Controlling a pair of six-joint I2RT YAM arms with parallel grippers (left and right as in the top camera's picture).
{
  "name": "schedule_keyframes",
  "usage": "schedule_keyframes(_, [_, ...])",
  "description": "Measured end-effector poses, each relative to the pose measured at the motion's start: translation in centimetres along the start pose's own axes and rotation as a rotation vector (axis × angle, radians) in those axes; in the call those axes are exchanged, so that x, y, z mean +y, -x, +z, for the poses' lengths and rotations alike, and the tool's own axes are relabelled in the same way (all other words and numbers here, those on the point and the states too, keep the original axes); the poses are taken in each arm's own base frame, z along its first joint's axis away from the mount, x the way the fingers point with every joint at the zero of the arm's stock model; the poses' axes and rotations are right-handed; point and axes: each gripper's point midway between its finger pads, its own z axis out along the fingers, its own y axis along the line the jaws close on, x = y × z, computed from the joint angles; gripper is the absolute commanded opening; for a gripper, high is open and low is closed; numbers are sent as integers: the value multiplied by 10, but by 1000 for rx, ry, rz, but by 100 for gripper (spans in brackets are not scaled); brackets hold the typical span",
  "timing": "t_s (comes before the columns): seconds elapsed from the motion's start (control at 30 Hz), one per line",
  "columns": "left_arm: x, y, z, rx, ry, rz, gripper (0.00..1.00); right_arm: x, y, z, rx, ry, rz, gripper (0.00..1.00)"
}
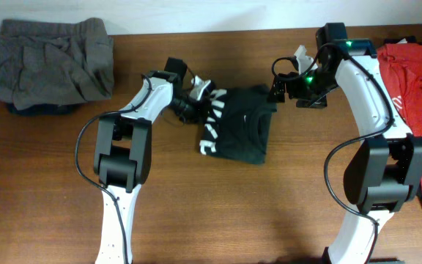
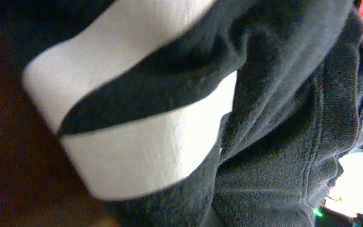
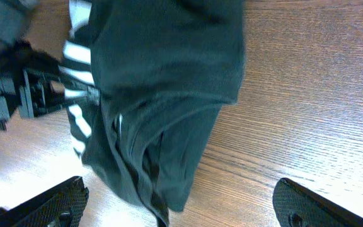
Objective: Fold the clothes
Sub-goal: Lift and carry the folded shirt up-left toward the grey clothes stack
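Observation:
The black T-shirt (image 1: pixel 237 128) with white lettering lies folded into a small block at the table's middle. My left gripper (image 1: pixel 195 99) is at its upper left edge and appears shut on the fabric. The left wrist view is filled with black cloth (image 2: pixel 282 126) and white lettering (image 2: pixel 137 151), and its fingers are hidden. My right gripper (image 1: pixel 283 86) is open and empty just above the shirt's upper right corner. In the right wrist view its jaws (image 3: pixel 178 192) are spread wide over the shirt's edge (image 3: pixel 162 94). The grey garment (image 1: pixel 46 59) lies crumpled at the back left. The red T-shirt (image 1: pixel 420 81) lies at the right edge.
The wooden table (image 1: pixel 218 213) shows bare in front of the shirt. The left arm's gripper (image 3: pixel 24 94) shows at the left in the right wrist view. Both arm bases stand at the table's front.

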Motion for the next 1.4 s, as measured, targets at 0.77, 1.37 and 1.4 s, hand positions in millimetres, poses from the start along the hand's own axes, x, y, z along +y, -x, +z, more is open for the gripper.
schedule_keyframes(0.77, [115,107,-161,-352,654,239,0,0,-8,0,33,0,16,99])
schedule_keyframes(1.37, [175,118,-298,-579,827,196,0,0,-14,0,57,0,16,99])
schedule_keyframes(1.4, [169,121,-304,-590,831,205,0,0,-15,0,57,0,16,99])
